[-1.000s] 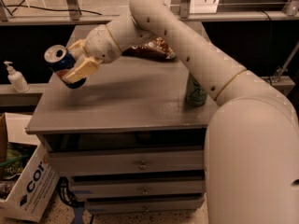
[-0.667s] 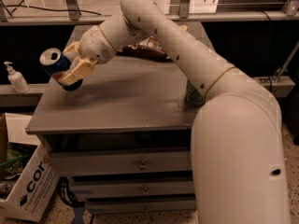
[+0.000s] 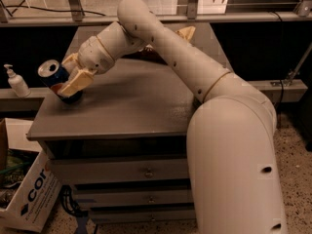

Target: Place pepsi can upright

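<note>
Blue with a shiny silver top, the pepsi can [image 3: 54, 78] sits in the grip of the hand [image 3: 68, 86]. The hand's tan fingers [image 3: 78, 80] are squeezed on the can's side, so it is closed around the can. The can is over the front left corner of the grey counter [image 3: 131, 111], close to the edge.

A moment ago the can was held higher up and was tipped about as much as now. Now it is lower, and its top points much the same way. It leans a bit to the left and is not straight yet. Its bottom looks like it is at the counter top or just above it; I cannot tell if it touches.

That means the job is nearly done, I think. The can needs a little more turning so it stands straight, then the hand can let go. The edge is close, so a bump could knock the can off.

A white soap bottle [image 3: 16, 81] stands on a ledge just to the left.
</note>
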### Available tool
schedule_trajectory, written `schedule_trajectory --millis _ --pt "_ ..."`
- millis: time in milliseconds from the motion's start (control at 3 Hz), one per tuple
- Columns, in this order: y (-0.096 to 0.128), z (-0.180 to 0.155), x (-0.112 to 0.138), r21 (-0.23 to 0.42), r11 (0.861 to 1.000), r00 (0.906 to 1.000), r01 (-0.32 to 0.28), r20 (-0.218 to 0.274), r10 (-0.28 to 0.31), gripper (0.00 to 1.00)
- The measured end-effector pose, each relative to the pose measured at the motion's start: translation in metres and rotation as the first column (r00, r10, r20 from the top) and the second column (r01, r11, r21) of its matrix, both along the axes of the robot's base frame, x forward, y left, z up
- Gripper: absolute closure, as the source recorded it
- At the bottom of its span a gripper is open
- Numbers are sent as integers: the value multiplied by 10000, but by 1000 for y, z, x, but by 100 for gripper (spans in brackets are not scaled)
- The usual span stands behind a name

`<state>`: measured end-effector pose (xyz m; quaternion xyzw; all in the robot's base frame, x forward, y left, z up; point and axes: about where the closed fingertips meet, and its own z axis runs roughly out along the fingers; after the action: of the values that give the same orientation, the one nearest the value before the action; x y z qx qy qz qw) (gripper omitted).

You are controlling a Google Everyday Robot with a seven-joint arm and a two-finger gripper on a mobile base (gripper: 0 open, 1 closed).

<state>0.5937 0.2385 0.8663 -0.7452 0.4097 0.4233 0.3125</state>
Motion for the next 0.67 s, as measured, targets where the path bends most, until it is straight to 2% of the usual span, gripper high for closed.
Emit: schedule_trajectory --millis 333,667 --pt "4 -5 -4 27 9999 9995 -153 -275 154 83" --pt "3 -6 -7 41 9999 9990 -146 -427 147 59"
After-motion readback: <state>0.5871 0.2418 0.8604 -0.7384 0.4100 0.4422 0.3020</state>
